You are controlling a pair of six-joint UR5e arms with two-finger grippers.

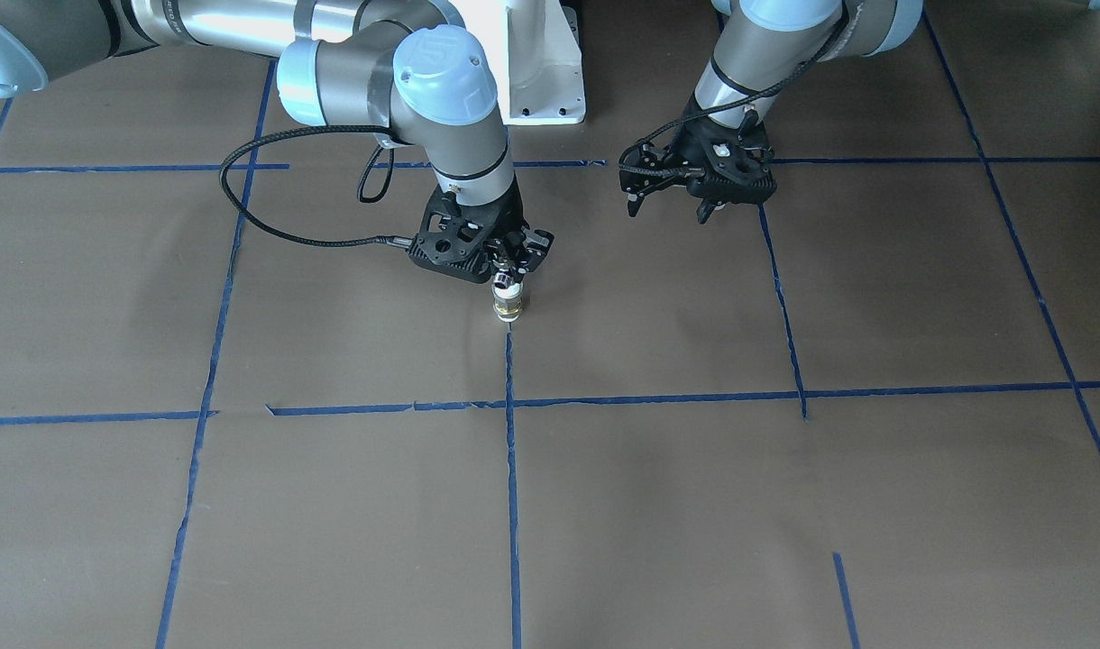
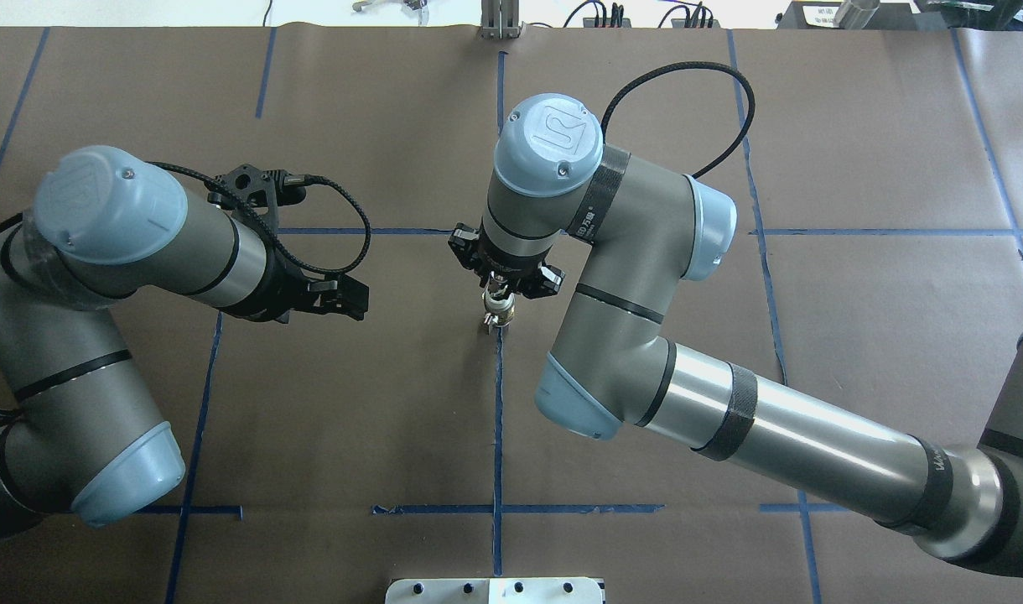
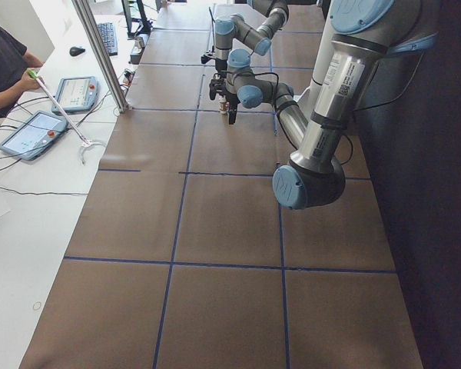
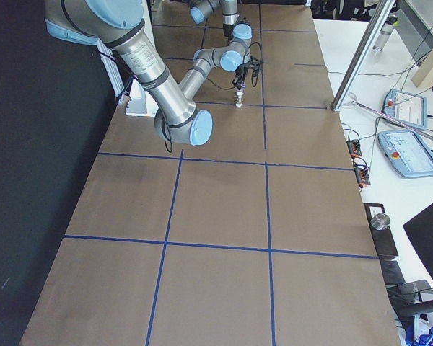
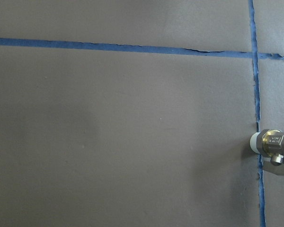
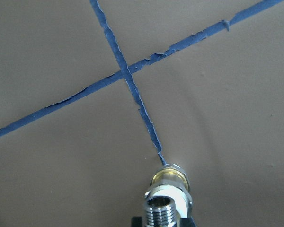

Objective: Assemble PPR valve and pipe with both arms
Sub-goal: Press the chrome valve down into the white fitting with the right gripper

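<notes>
**Left claw idle and empty, right claw holding the valve on end at mid-bench.**

The left claw (image 1: pixel 669 205) hangs with its fingers spread and nothing between them, well apart from the work. The right claw (image 1: pixel 509 269) points straight down, clamped on the top of the valve (image 1: pixel 507 302), a brass-and-white fitting upright at the end of a blue tape line (image 1: pixel 511 379) on the bench (image 1: pixel 334 505). I cannot tell whether it touches. The fitting looks presented for joining. Next, the left claw probably needs to cross over and align squarely.

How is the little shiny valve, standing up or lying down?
Standing up. The valve sits straight below the right arm's fingers, which pinch its top. Whether it touches the table, I cannot tell.
</notes>
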